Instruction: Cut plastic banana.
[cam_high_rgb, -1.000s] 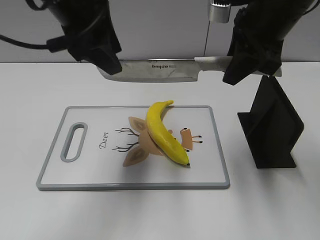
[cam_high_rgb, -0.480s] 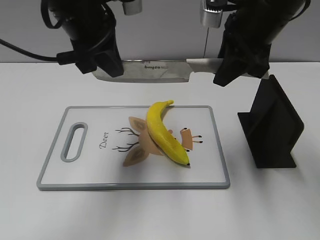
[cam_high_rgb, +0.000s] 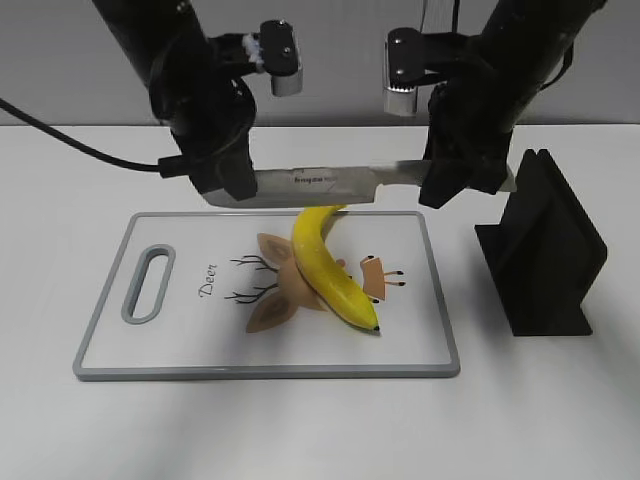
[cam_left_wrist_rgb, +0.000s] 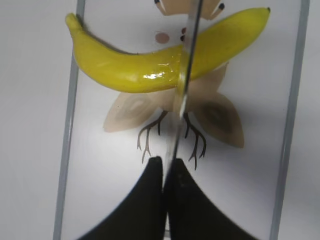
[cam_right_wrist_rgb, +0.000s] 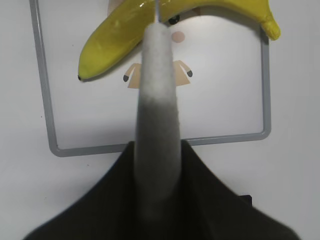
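Note:
The yellow plastic banana (cam_high_rgb: 325, 265) lies whole on the white cutting board (cam_high_rgb: 180, 350), stem toward the back. It also shows in the left wrist view (cam_left_wrist_rgb: 135, 65) and the right wrist view (cam_right_wrist_rgb: 115, 35). A knife (cam_high_rgb: 320, 183) with a steel blade and white handle hangs level just above the banana's stem end. My left gripper (cam_high_rgb: 232, 185) is shut on the blade's tip end (cam_left_wrist_rgb: 176, 145). My right gripper (cam_high_rgb: 455, 180) is shut on the knife's white handle (cam_right_wrist_rgb: 157, 115).
The cutting board has a grey rim, a handle slot (cam_high_rgb: 148, 283) at the left and a printed deer. A black knife stand (cam_high_rgb: 545, 245) sits on the white table to the right of the board.
Both arms have lowered the knife and brought it forward, from high behind the board down to just above the banana's stem end. The banana has not moved.

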